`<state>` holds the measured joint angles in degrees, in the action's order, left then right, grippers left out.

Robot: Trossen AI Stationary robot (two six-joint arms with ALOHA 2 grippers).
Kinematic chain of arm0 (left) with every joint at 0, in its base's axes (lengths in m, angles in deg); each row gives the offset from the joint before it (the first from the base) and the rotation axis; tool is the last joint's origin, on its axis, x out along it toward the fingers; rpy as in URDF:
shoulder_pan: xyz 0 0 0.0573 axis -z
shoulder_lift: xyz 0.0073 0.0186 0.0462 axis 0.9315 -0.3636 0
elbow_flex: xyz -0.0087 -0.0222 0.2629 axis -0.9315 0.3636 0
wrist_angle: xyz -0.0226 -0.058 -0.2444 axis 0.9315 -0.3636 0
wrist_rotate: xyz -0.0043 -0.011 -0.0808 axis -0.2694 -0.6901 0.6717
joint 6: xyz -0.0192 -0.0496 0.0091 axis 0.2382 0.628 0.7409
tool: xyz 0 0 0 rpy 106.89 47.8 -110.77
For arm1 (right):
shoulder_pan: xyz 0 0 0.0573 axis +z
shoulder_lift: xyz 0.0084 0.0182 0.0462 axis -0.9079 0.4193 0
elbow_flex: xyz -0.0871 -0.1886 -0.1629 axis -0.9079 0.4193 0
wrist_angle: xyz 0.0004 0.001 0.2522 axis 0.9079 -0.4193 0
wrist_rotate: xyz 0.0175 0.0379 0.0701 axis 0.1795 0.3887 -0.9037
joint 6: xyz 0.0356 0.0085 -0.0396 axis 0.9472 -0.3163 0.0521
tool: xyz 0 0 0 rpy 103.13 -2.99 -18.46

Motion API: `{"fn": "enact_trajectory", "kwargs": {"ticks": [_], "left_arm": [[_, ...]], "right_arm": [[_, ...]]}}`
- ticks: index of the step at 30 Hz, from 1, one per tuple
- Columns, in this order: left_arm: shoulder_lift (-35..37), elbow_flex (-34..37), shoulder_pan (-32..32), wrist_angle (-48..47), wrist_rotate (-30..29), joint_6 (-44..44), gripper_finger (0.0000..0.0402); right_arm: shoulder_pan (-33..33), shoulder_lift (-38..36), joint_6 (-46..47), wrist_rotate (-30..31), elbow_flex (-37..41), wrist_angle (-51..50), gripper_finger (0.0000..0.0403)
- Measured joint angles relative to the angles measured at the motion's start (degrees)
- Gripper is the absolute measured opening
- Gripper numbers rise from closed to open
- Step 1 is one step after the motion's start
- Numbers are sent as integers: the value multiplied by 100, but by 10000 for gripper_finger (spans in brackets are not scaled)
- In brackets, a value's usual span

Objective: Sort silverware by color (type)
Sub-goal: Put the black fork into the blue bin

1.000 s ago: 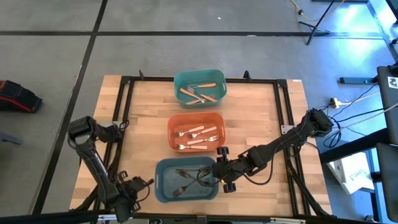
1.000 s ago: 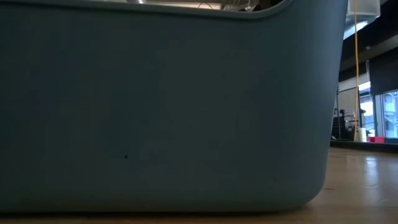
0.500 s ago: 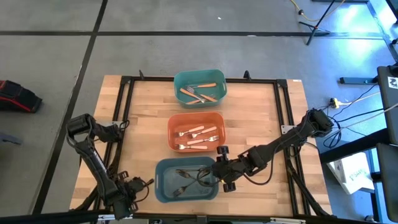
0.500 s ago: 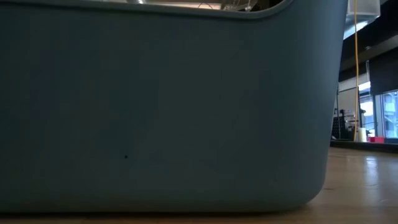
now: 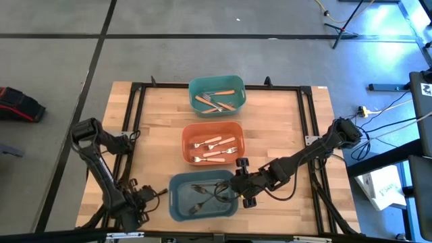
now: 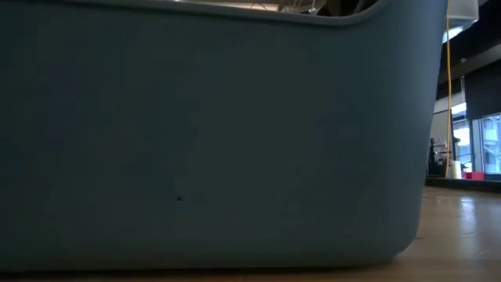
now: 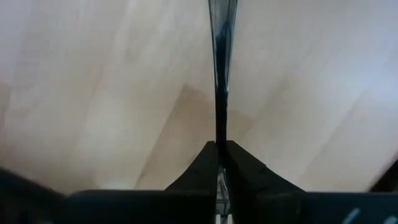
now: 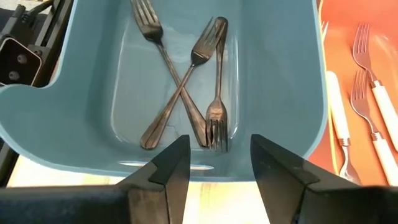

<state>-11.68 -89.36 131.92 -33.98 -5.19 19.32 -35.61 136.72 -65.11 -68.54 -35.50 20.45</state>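
Three dark grey metal forks lie crossed on the floor of the blue-grey bin. Cream-handled forks lie in the orange bin, and brown-handled forks in the teal bin. My left gripper is low at the blue-grey bin's left side, shut on another dark metal fork. My right gripper is open at that bin's right rim, pointing into it. In the low view the blue-grey bin's wall fills the picture. My left gripper pinches the dark metal fork between its two fingers. The fork shows edge-on and sticks straight out ahead, in line with the fingers, over the wooden table. Which end the fingers have I cannot tell.
The three bins stand in a row down the middle of the wooden table, teal farthest, blue-grey nearest. A black metal frame runs around the tabletop. Bare wood lies to the left and right of the bins.
My left arm has moved a little toward the table's far edge, its gripper now shut beside the blue-grey bin. In the low view the blue-grey bin's wall has shifted slightly to the right.
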Motion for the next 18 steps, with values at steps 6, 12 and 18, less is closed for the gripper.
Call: {"fn": "enact_trajectory", "kwargs": {"ticks": [6,12,18], "left_arm": [[703,-309,15,-817,-569,116,10],[1130,-1178,15,-2198,-1471,136,10],[1138,-2081,16,-3329,-2618,-55,10]], "right_arm": [[4,-222,-7,7,0,55,160],[4,-453,-7,36,0,65,160],[85,-592,-8,13,0,41,160]]}}
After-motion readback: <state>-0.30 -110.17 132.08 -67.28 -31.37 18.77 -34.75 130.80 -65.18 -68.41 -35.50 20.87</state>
